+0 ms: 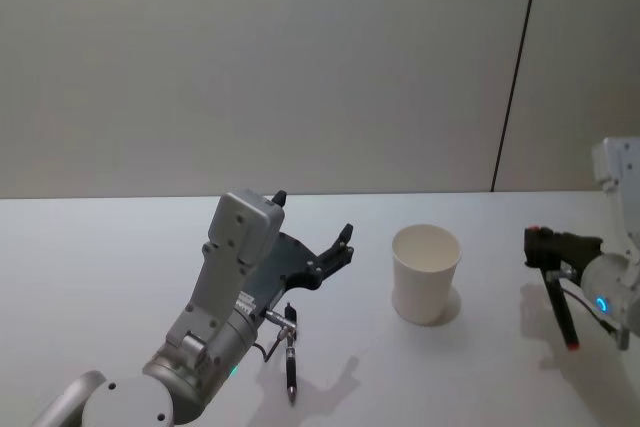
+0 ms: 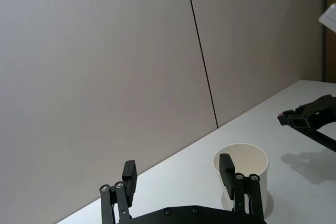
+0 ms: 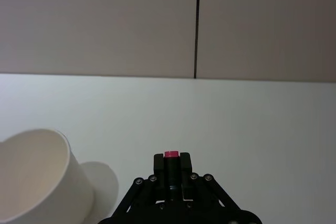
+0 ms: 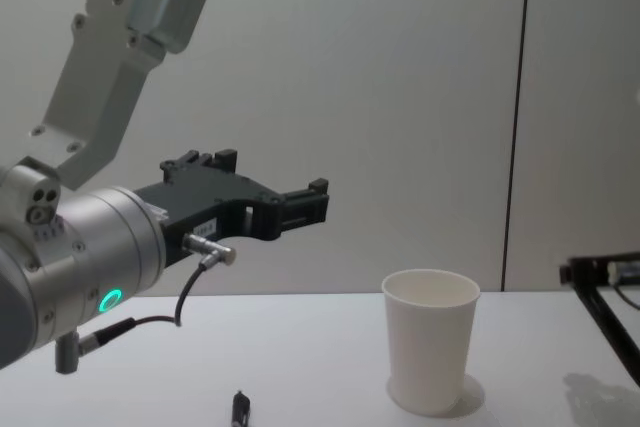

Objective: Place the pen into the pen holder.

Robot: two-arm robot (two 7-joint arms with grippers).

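The pen holder, a white paper cup (image 1: pixel 425 272) (image 4: pixel 430 347) (image 3: pixel 37 177) (image 2: pixel 253 167), stands upright on the white table, right of centre. To its right, my right gripper (image 1: pixel 537 239) (image 3: pixel 171 162) (image 4: pixel 572 272) is shut on a black pen (image 1: pixel 561 313) (image 4: pixel 606 322). The pen hangs slanting down from the jaws, with a red end just above the table. My left gripper (image 1: pixel 313 214) (image 2: pixel 177 166) (image 4: pixel 270 177) hovers open and empty above the table, left of the cup. A second dark pen (image 1: pixel 291 367) (image 4: pixel 240 409) lies on the table under the left arm.
The white table (image 1: pixel 120 267) runs back to a plain grey wall with one dark vertical seam (image 1: pixel 515 67). A cable and its metal plug (image 1: pixel 282 320) hang from the left wrist, close above the lying pen.
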